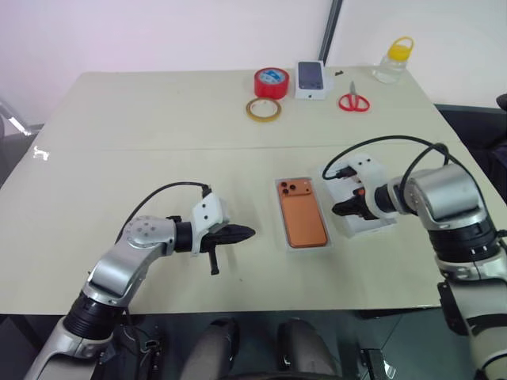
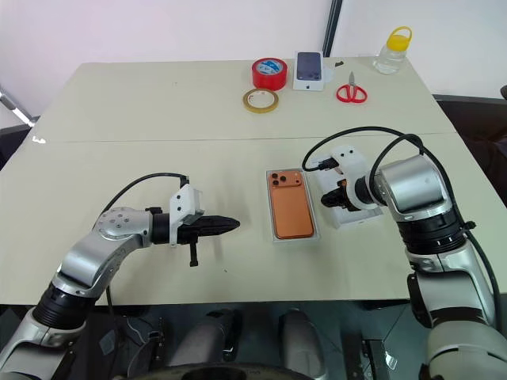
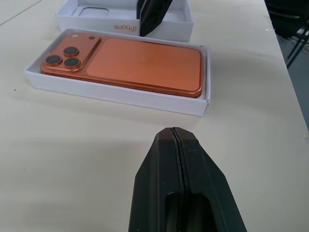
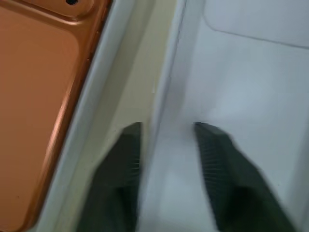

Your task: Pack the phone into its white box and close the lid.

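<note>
While our left gripper [image 1: 245, 233] hovers over the beige table [image 1: 158, 127] with its fingers [image 3: 181, 159] pressed shut on nothing, the flat orange phone [image 1: 301, 212] lies camera side up in the shallow white cardboard box [image 3: 120, 92], well off to its right. Just beside that box sits the deeper white cardboard lid [image 3: 166, 29], open side up. Our right gripper [image 4: 166, 128] straddles the lid's near wall, one finger outside, one inside, parted slightly; we cannot tell whether they pinch it.
</note>
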Robot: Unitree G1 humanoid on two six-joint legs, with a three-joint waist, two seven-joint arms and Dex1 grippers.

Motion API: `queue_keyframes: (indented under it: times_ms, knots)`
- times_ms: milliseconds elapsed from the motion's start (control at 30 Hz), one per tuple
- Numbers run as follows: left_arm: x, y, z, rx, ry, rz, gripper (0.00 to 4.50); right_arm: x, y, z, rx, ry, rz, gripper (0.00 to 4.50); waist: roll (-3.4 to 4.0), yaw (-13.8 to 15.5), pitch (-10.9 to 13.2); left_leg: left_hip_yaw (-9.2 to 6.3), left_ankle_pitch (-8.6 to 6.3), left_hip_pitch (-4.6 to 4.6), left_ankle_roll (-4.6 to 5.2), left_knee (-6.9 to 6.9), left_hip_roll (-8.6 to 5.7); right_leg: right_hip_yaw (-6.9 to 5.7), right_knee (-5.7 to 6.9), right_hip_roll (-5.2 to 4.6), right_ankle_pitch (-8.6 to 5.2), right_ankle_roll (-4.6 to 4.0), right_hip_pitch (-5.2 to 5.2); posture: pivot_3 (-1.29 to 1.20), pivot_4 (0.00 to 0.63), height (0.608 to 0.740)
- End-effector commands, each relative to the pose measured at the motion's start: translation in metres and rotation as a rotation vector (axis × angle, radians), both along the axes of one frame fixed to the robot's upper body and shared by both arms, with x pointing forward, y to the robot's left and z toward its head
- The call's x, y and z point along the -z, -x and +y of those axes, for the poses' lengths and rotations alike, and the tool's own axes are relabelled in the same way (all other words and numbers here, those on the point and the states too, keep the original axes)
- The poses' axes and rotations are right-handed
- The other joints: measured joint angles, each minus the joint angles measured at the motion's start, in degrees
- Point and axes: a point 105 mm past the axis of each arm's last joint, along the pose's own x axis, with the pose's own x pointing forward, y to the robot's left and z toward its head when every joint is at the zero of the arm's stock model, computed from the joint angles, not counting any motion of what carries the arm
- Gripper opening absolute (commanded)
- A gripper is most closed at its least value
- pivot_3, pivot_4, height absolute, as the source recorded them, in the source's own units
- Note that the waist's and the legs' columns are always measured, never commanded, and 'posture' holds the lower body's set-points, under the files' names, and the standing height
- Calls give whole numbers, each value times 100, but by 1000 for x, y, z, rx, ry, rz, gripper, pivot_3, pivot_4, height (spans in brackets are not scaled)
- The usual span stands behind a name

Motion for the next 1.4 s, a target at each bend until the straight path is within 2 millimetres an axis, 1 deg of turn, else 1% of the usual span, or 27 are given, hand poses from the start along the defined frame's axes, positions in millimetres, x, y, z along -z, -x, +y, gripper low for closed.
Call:
queue_keyframes:
  times_ms: [33, 100, 167, 233, 300, 333, 400, 433, 500, 567, 633, 700, 800, 867, 933, 1000, 1133, 1167, 1233, 1300, 1400]
  knots:
    - [-7, -1, 0, -4, 20, -38, 0, -6, -3, -4, 40, 16, -32, 27, -1, -4, -1, 0, 0, 0, 0, 0, 0, 0, 0, 0, 0, 0, 1, 0, 150, 740]
    - [-7, -1, 0, -10, 22, -38, 0, -9, -4, -5, 52, 4, -45, 27, -1, -16, -1, 0, 0, 0, 0, 2, -1, 0, 0, 0, 0, 0, 2, 0, 150, 740]
    - [-7, -3, 2, -29, 29, -43, 0, -18, -8, -7, 73, -16, -73, 27, -1, -19, -1, 0, 0, 0, 0, 1, -1, 0, 1, 0, 0, 0, 0, 0, 150, 740]
    - [-10, -8, 8, -73, 46, -50, 0, -37, -17, -9, 110, -74, -129, 27, 1, -36, 0, 0, 0, 0, 0, 1, -1, 1, 3, 0, 0, 0, -2, 0, 150, 740]
    - [-13, -18, 18, -145, 68, -55, 0, -63, -26, -7, 138, -167, -203, 27, 6, -54, 3, 2, 0, 0, 0, 0, -1, 3, 7, 1, 0, 0, -5, 0, 150, 740]
    - [-14, -24, 25, -192, 75, -57, 0, -78, -29, -2, 129, -239, -238, 27, 7, -61, 4, 2, 0, 0, 0, -2, 0, 3, 9, 1, 0, 0, -8, 0, 150, 740]
    - [-15, -36, 40, -281, 87, -66, 0, -100, -32, 16, 68, -432, -264, 27, 11, -60, 6, 2, 1, 0, 0, -7, 2, 4, 11, 5, 0, 0, -13, 0, 150, 740]
    - [-17, -41, 47, -321, 98, -70, 0, -108, -31, 26, 27, -519, -262, 27, 11, -63, 6, 2, 1, 0, -1, -9, 4, 4, 11, 6, 0, 0, -14, 0, 150, 740]
    - [-22, -49, 58, -384, 128, -79, 0, -116, -24, 52, -91, -663, -239, 27, 10, -52, 6, 2, 1, 0, -1, -10, 5, 3, 10, 7, 0, 0, -12, 0, 150, 740]
    - [-28, -54, 66, -416, 150, -89, 0, -119, -16, 79, -189, -807, -185, 27, 10, -59, 6, 2, 1, 0, -1, -7, 6, 3, 9, 6, 0, 0, -9, 0, 150, 740]
    - [-33, -57, 71, -431, 151, -110, 0, -118, -6, 104, -257, -940, -109, 27, 10, -63, 6, 3, 1, 0, -1, -4, 4, 4, 11, 4, 1, -1, -9, 0, 150, 740]
    - [-36, -60, 75, -447, 143, -126, 0, -110, 4, 126, -291, -1030, -20, 27, 11, -65, 6, 3, 2, 0, -2, -4, 5, 3, 12, 4, 1, -1, -10, 0, 150, 740]
    - [-41, -65, 78, -460, 140, -143, 0, -95, 28, 154, -227, -1143, 54, 27, 11, -51, 6, 1, 3, -1, -2, -1, 3, 0, 9, 1, 1, -1, -5, 0, 150, 740]
    - [-46, -65, 74, -451, 150, -150, 0, -75, 40, 168, -140, -1166, 102, 27, 11, -84, 6, 2, 3, -4, 0, 1, 2, 0, 7, -3, 0, 0, -5, 0, 150, 740]
    - [-47, -63, 70, -432, 153, -152, 0, -59, 46, 172, -32, -1158, 122, 27, 12, -124, 6, 5, 3, -6, 1, 2, 1, 5, 14, -1, 1, 0, -11, 0, 150, 740]
    - [-46, -61, 63, -405, 150, -149, 0, -46, 46, 167, 70, -1129, 134, 27, 15, -186, 4, 4, 4, -5, 1, 5, 2, 5, 24, 2, 1, 0, -13, 0, 150, 740]
    - [-43, -57, 47, -345, 147, -132, 0, -36, 43, 158, 187, -1096, 140, 27, 20, -219, 1, 3, 4, 3, 1, 1, 3, 7, 25, 7, 1, 0, -11, 0, 150, 740]
    - [-42, -56, 43, -326, 144, -127, 0, -35, 42, 156, 202, -1088, 137, 292, 21, -221, 1, 3, 4, 4, 1, -1, 5, 7, 26, 9, 1, 0, -11, 0, 150, 740]
    - [-38, -53, 31, -277, 133, -117, 0, -37, 39, 151, 205, -1080, 119, 964, 22, -215, 0, 3, 3, 6, 1, -3, 6, 7, 26, 10, 1, 0, -11, 0, 150, 740]
    - [-36, -50, 18, -231, 132, -103, 0, -42, 35, 146, 180, -1066, 93, 2006, 22, -209, 0, 4, 3, 5, 2, -2, 5, 8, 25, 10, 1, 0, -9, 0, 150, 740]
    - [-30, -50, 0, -181, 120, -87, 0, -57, 29, 133, 68, -986, 21, 3476, 24, -203, 2, 5, 2, 5, 5, 0, 4, 8, 23, 9, 1, 0, -7, 0, 150, 740]
